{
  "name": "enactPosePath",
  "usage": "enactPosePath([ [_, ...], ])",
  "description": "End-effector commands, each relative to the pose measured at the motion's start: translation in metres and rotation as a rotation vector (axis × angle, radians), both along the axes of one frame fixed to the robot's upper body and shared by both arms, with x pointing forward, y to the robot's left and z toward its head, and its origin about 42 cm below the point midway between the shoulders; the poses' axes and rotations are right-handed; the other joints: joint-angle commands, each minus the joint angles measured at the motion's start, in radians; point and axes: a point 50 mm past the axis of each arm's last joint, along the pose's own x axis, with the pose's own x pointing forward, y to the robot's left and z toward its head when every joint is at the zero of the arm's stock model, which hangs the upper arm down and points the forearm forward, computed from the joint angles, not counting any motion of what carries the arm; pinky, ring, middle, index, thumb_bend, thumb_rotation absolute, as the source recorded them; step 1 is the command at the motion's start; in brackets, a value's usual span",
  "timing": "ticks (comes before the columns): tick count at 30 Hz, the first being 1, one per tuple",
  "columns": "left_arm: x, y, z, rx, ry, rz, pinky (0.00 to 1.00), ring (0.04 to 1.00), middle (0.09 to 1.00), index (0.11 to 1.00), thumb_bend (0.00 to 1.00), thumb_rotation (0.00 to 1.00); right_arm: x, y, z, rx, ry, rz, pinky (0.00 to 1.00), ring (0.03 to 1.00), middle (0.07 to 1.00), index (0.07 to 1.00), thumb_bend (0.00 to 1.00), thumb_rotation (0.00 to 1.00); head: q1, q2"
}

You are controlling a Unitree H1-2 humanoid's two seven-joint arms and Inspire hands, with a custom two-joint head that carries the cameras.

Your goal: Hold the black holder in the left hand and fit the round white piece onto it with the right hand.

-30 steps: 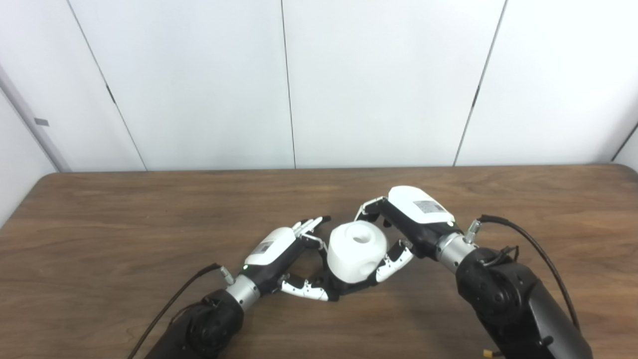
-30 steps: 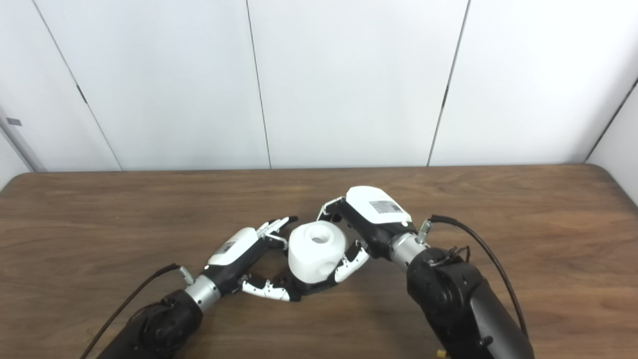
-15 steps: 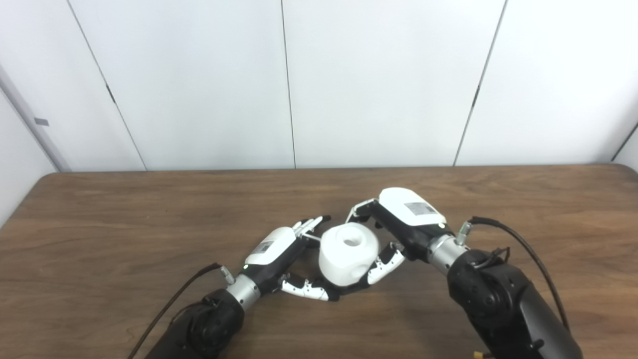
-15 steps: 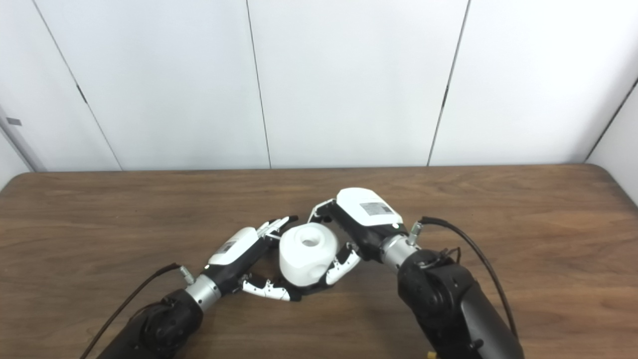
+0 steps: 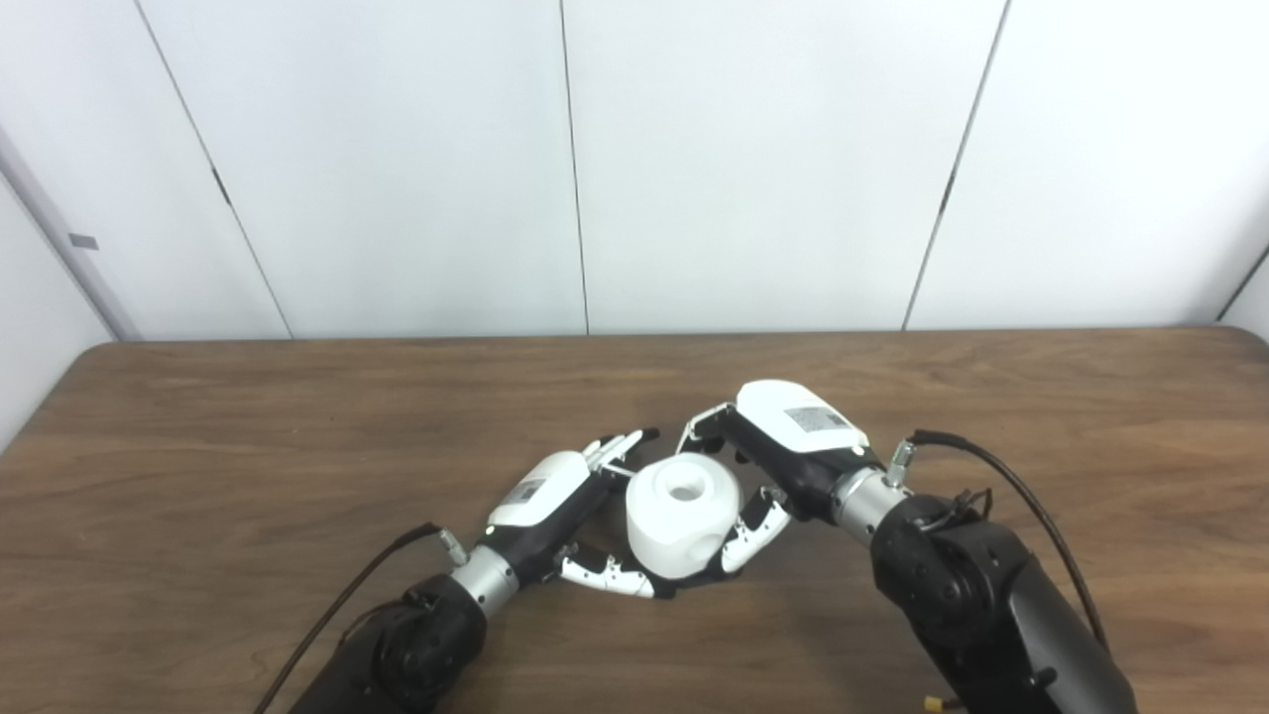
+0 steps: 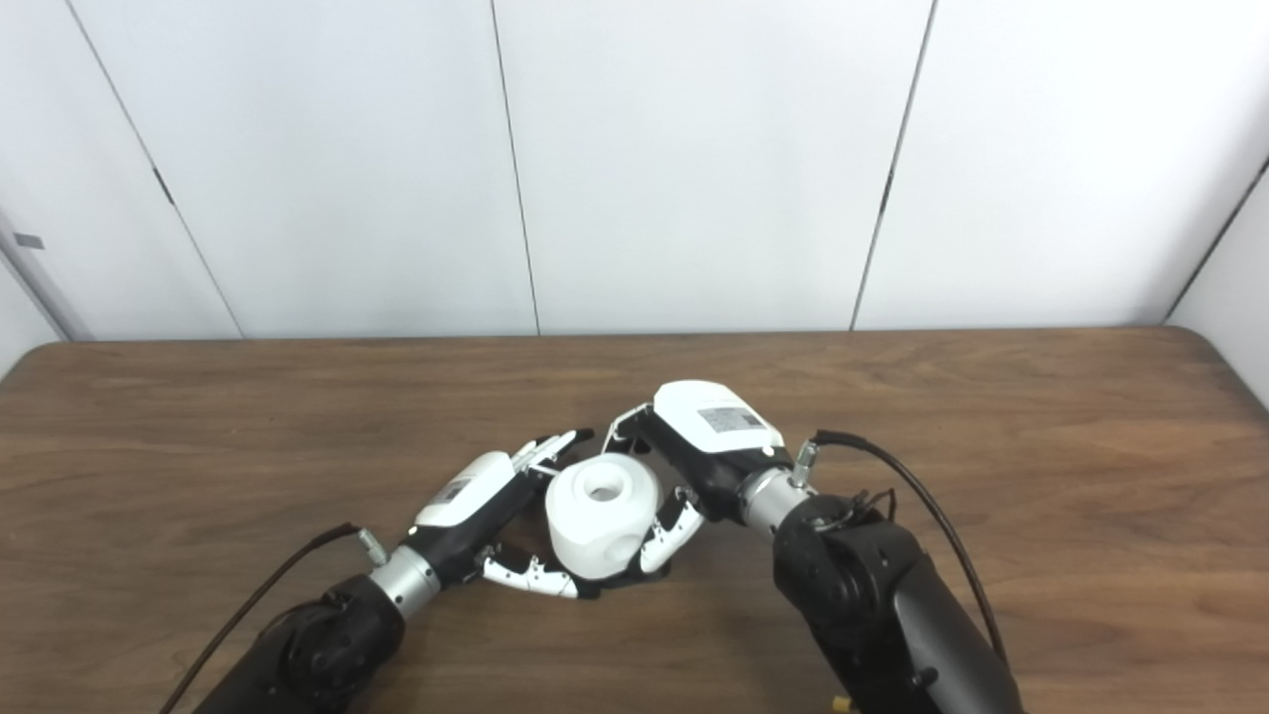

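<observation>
The round white piece (image 5: 680, 514), with a hole in its top, is gripped by my right hand (image 5: 783, 451), fingers behind it and thumb in front. It sits low between both hands, right against my left hand (image 5: 555, 501). The black holder (image 5: 691, 585) shows only as a dark edge under the white piece, between my left thumb (image 5: 603, 575) and the right thumb; the rest is hidden. My left hand's fingers (image 5: 620, 448) reach up beside the white piece, with the holder between them and the thumb. In the right eye view the white piece (image 6: 602, 514) sits the same way.
The brown wooden table (image 5: 248, 436) stretches wide to both sides. White wall panels (image 5: 753, 159) stand behind its far edge. A black cable (image 5: 1001, 471) loops off my right wrist, and another trails from my left forearm (image 5: 337, 605).
My right hand has carried the white piece left and down, close against my left hand and over the holder. My left hand has stayed still.
</observation>
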Motion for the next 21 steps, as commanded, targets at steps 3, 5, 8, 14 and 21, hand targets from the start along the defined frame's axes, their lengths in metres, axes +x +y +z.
enactPosePath([
  [3, -0.016, -0.006, -0.030, 0.109, 0.144, -0.037, 1.00, 1.000, 1.000, 0.485, 0.52, 0.06, 0.001, 0.006, 0.005, -0.010, -0.023, 0.043, 0.57, 0.712, 0.705, 0.481, 0.52, 0.14, 0.002, 0.000],
  [5, -0.016, -0.005, -0.031, 0.108, 0.141, -0.036, 1.00, 1.000, 0.999, 0.484, 0.52, 0.06, 0.001, 0.005, 0.004, -0.015, -0.022, 0.043, 0.57, 0.710, 0.705, 0.481, 0.52, 0.14, -0.003, -0.005],
  [8, -0.017, -0.003, -0.031, 0.112, 0.141, -0.035, 1.00, 1.000, 1.000, 0.484, 0.52, 0.06, 0.000, 0.003, 0.003, -0.020, -0.012, 0.037, 0.58, 0.713, 0.706, 0.481, 0.52, 0.14, -0.005, -0.013],
  [14, -0.017, 0.000, -0.029, 0.122, 0.141, -0.026, 1.00, 1.000, 1.000, 0.484, 0.52, 0.06, -0.003, -0.001, 0.006, -0.035, 0.024, 0.040, 0.57, 0.735, 0.793, 0.849, 0.82, 0.30, -0.003, -0.010],
  [21, -0.016, 0.001, -0.026, 0.119, 0.127, -0.023, 1.00, 1.000, 1.000, 0.484, 0.52, 0.06, -0.005, -0.004, 0.009, -0.017, 0.029, 0.028, 0.56, 0.781, 0.910, 1.000, 0.94, 0.35, -0.004, -0.012],
])
